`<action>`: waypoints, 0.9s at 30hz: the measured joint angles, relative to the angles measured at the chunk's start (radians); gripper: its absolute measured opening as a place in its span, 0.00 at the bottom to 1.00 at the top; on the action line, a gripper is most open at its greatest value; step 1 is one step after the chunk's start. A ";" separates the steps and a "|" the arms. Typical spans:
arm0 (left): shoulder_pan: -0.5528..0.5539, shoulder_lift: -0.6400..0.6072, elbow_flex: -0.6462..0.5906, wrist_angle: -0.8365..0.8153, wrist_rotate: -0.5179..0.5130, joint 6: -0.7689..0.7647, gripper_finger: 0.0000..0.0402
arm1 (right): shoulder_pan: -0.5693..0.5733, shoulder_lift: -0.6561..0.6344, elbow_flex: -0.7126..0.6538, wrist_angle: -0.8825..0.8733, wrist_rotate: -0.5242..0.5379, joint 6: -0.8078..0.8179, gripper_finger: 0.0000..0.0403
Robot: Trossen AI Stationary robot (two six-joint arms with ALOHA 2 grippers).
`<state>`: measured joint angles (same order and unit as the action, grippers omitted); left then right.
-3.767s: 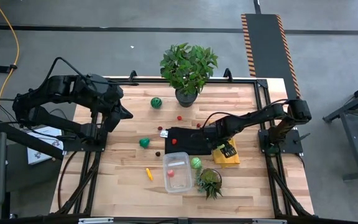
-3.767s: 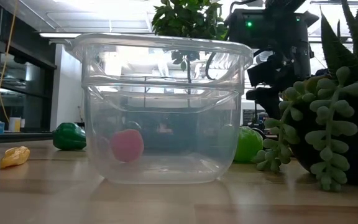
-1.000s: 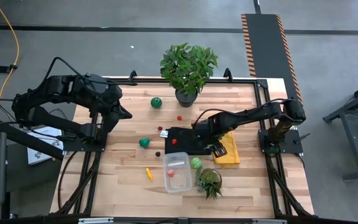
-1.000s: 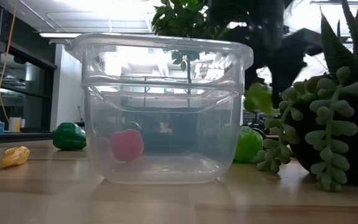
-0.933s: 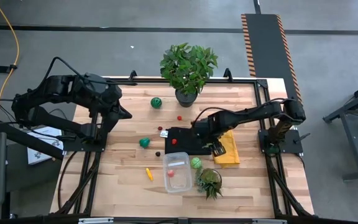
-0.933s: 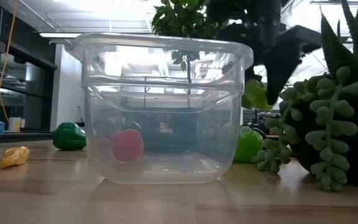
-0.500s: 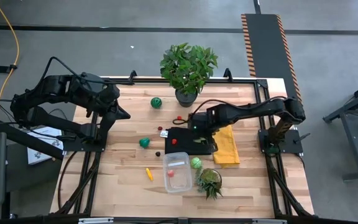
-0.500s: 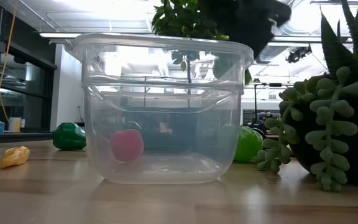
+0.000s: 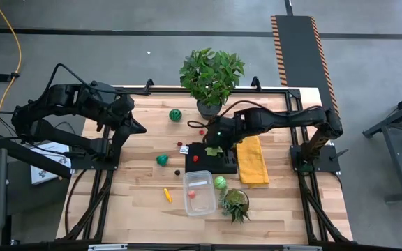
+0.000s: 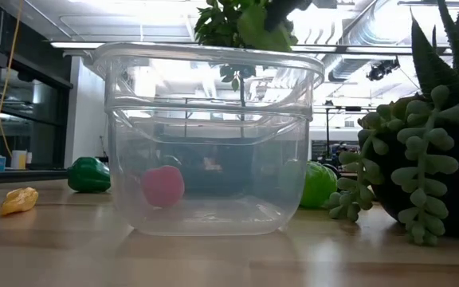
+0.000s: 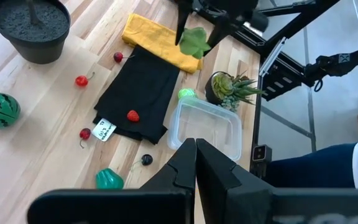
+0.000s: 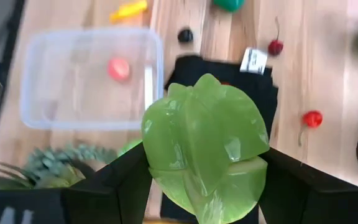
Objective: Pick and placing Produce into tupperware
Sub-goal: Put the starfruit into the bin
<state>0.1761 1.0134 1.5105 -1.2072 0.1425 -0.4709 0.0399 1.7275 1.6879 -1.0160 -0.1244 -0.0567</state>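
The tupperware (image 9: 198,193), a clear tub, stands on the table near the front, and a pink piece (image 12: 119,68) lies inside it. My right gripper (image 9: 213,148) hangs over the black cloth (image 9: 211,162), shut on a light green lobed produce piece (image 12: 204,149). Loose produce lies on the wood: a green ball (image 9: 220,183) beside the tub, a green pepper (image 9: 162,160), a yellow piece (image 9: 167,194), a striped green ball (image 9: 176,115), red cherries (image 9: 202,132) and a dark berry (image 9: 177,172). My left gripper (image 11: 194,155) is shut and holds nothing, high over the table's left side. My right gripper pinches the green lobed piece between its two fingers (image 12: 126,180), one on each of two opposite sides (image 12: 157,168). The fingers slant down from the table's right. The piece is lifted clear, high above the black cloth.
A large potted plant (image 9: 211,77) stands at the far edge. A small succulent (image 9: 236,202) sits right of the tub. A yellow cloth (image 9: 254,162) lies beside the black cloth. Bare wood shows at the front left.
My right gripper has risen with the green piece and gone from over the yellow cloth toward the table's left and far edge, rolling as it went. It now stands over the black cloth's far end. The piece stays in the hold.
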 joint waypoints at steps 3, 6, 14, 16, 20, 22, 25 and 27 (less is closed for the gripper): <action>0.000 0.000 0.000 0.000 0.000 -0.005 0.00 | 0.000 0.000 0.033 0.005 -0.024 0.019 0.56; 0.000 0.000 0.000 0.000 0.000 -0.005 0.00 | 0.000 0.000 0.057 0.025 -0.058 0.054 0.56; 0.000 0.000 0.000 0.000 0.000 0.019 0.00 | 0.025 -0.001 0.086 0.082 -0.089 0.060 0.56; 0.000 0.000 0.000 0.000 0.000 0.020 0.00 | 0.038 -0.001 0.086 0.108 -0.092 0.060 0.56; 0.000 0.000 0.000 0.000 0.000 0.021 0.00 | 0.070 -0.001 0.086 0.140 -0.095 0.052 0.56; 0.000 0.000 0.000 0.000 0.000 0.021 0.00 | 0.088 -0.001 0.086 0.148 -0.096 0.037 0.56; 0.000 0.000 0.000 0.001 -0.001 0.021 0.00 | 0.112 -0.001 0.086 0.157 -0.096 0.022 0.56; 0.000 0.001 0.000 0.001 -0.005 0.016 0.00 | 0.125 -0.001 0.086 0.168 -0.095 0.010 0.56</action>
<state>0.1761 1.0142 1.5105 -1.2064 0.1377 -0.4548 0.1645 1.7267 1.7741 -0.8480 -0.2195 -0.0466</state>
